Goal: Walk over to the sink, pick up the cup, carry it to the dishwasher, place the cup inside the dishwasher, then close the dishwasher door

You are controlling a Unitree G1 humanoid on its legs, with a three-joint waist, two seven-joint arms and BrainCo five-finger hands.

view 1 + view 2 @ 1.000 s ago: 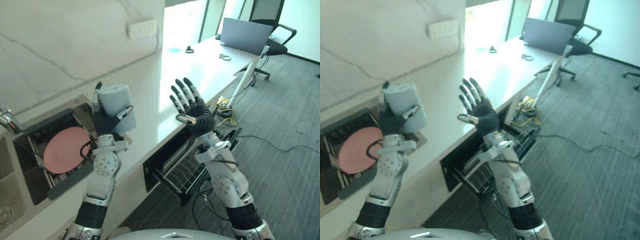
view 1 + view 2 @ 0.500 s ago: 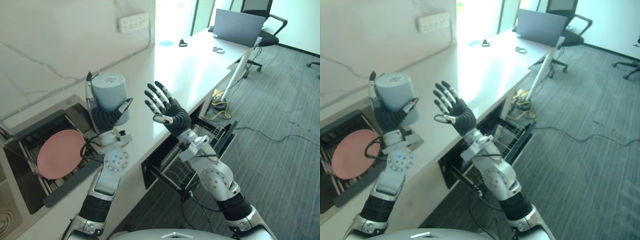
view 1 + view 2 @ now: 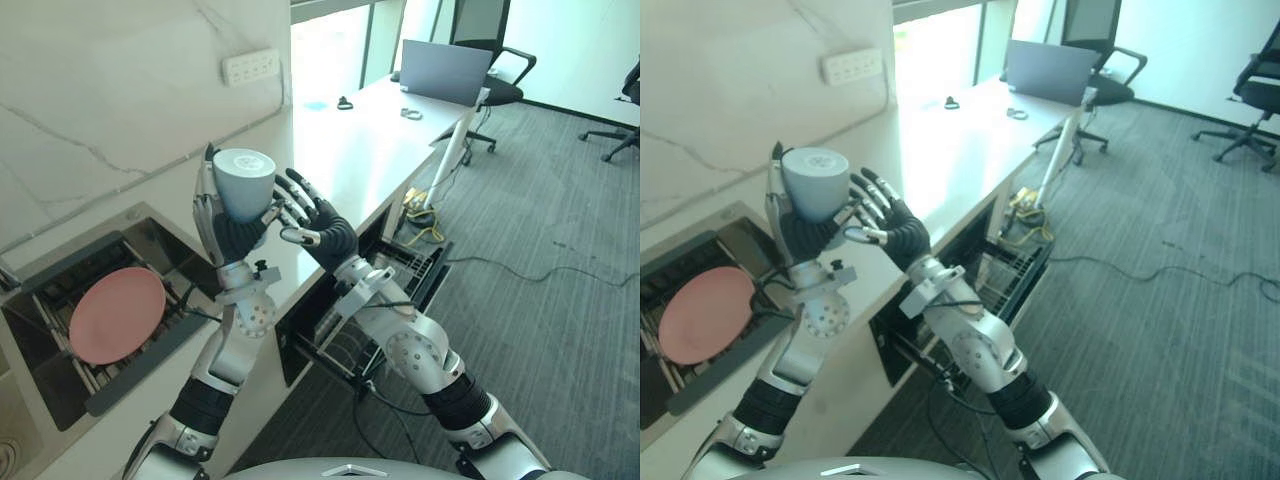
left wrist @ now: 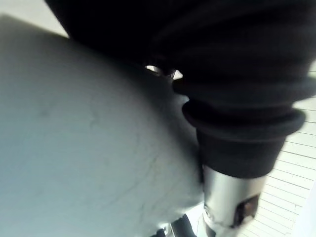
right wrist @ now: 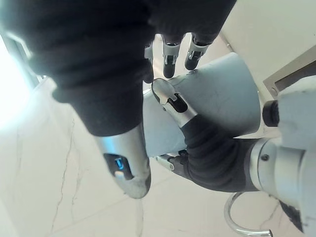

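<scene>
Both hands meet at the cup [image 3: 243,183]: left hand [image 3: 234,238] curled round its lower half, hiding it; right hand [image 3: 322,230] spread, fingertips against its side. Below them, the open dishwasher [image 3: 412,262] is partly covered, its inside unclear.

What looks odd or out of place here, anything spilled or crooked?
Nothing stands out. The left hand holds the cup raised above the counter, the open right hand beside it. The dishwasher stands open below the counter, and nothing looks spilled.
</scene>
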